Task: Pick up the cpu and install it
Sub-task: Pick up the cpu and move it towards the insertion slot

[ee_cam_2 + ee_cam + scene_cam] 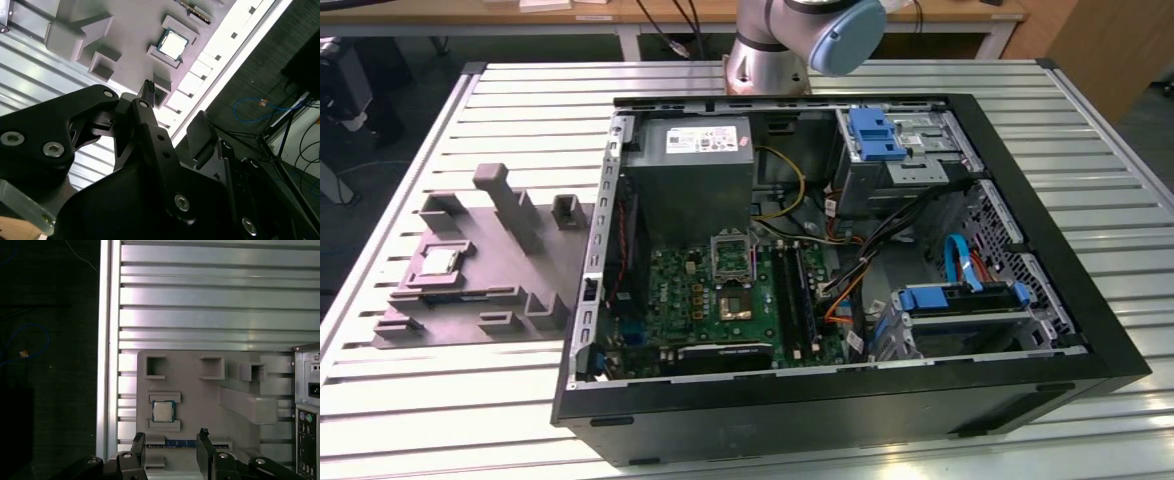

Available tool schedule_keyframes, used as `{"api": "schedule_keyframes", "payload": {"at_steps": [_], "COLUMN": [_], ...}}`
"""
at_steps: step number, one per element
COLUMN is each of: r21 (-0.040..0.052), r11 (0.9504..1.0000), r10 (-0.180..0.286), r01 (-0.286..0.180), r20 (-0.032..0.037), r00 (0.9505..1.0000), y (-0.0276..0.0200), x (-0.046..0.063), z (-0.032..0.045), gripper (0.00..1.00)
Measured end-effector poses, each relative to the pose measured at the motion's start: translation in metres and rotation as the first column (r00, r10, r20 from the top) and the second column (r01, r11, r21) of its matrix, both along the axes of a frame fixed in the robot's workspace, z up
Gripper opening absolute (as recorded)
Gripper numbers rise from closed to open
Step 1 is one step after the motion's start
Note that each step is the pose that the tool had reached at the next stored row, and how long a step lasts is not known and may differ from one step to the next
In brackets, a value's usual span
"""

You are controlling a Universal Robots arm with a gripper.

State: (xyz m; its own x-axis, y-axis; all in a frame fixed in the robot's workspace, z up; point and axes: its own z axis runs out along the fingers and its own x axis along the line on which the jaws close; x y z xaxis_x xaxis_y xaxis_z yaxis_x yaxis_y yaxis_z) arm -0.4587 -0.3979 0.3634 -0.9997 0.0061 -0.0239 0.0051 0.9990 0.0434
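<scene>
slatted table, cpu in grey tray, gripper spread nearby

Both wrist views, seemingly high above tray

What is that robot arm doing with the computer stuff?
The robot arm is working on putting a cpu into an open computer. Right now the cpu lies in its pocket on the grey tray, so it has not been picked up yet. In the first wrist view, the gripper hangs over the tray close to the cpu, open and holding nothing. The computer case sits beside the tray on the table, on the exterior view's right.
</scene>
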Motion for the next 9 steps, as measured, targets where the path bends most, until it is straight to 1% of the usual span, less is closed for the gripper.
{"api": "schedule_keyframes", "payload": {"at_steps": [1, 9], "r21": [0.0, 0.0], "r11": [1.0, 1.0], "r10": [0.0, 0.0], "r01": [0.0, 0.0], "r20": [0.0, 0.0001], "r00": [1.0, 1.0], "y": [0.0, 0.0], "x": [0.0, 0.0], "z": [-0.0023, -0.0043], "gripper": [0.53, 0.53]}}
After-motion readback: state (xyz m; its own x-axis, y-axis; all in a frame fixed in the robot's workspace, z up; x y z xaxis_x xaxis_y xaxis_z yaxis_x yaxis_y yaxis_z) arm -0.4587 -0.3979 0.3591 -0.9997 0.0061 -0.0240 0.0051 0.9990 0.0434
